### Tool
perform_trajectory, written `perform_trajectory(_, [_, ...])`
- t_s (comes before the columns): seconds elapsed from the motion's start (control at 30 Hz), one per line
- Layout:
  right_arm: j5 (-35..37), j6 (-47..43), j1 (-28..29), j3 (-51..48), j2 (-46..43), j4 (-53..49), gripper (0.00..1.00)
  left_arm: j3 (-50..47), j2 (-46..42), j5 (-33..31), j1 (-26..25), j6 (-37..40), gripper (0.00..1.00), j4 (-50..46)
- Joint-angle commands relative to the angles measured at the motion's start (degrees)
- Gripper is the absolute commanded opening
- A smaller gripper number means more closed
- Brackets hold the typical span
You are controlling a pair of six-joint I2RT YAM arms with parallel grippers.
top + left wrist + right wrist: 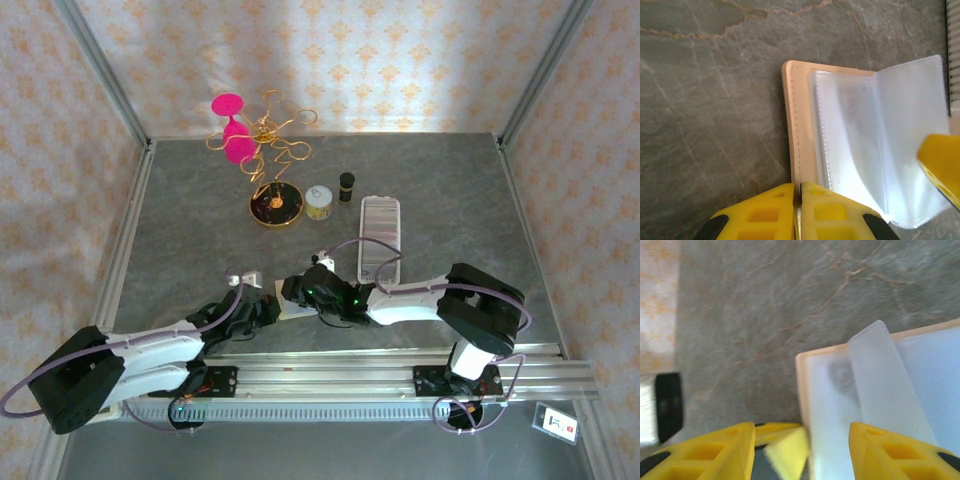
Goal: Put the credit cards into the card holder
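- Where the two arms meet at the near middle of the bench (pixel 200 230), the card holder (pixel 796 125) lies open. Its cream-beige cover rests flat on the grey, veined, stone-look surface.
- The left gripper (pixel 797 195) sits at the cover's left edge. Its yellow jaws are pressed together with only a thin seam between them, pinching the beige rim.
- The right gripper (pixel 801 435) reaches in from the right, and its jaws stand moderately apart with nothing clamped between them.
- One of its fingers hangs over bare bench beside the holder and the other over the clear sleeves (pixel 850 140), so the holder's edge lies between them.
- Whether either finger actually touches the plastic cannot be told.
- The cover is smooth, with rounded corners and a row of fine stitch holes along its side.
- The sleeves are thin, frosted, glossy plastic with stitched seams. One sleeve leaf (pixel 885 385) stands up from the rest in a gentle curve.
- The fingers of both grippers are blocky yellow pieces with square recesses.
- A long clear ribbed case (pixel 378 238) lies farther back and to the right, well apart from the holder.
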Motion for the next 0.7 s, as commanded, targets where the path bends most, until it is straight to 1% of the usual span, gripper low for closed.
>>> perform_trajectory(0.0, [6.9,-1.6,0.4,2.4,0.6,-8.5,0.51,-0.9,-2.3,0.7,-0.5,-0.9,0.10,-3.2])
perform_trajectory(0.2, [13.3,-3.9,0.5,3.6,-0.1,-17.1,0.49,-0.7,-2.5,0.5,-0.5,-0.9,0.11,-3.5])
perform_trajectory(0.43, [18.1,-7.5,0.5,4.5,-0.8,-24.0,0.48,1.1,-4.5,-0.9,-0.5,-0.5,0.10,-6.5])
perform_trajectory(0.57, [18.3,-12.2,0.5,5.3,-0.2,-26.3,0.46,2.1,-6.9,-0.8,-0.4,-0.6,0.11,-8.2])
perform_trajectory(0.67, [18.4,-13.6,0.5,6.6,1.9,-28.7,0.45,2.6,-8.4,-0.6,-0.5,-0.8,0.12,-9.1])
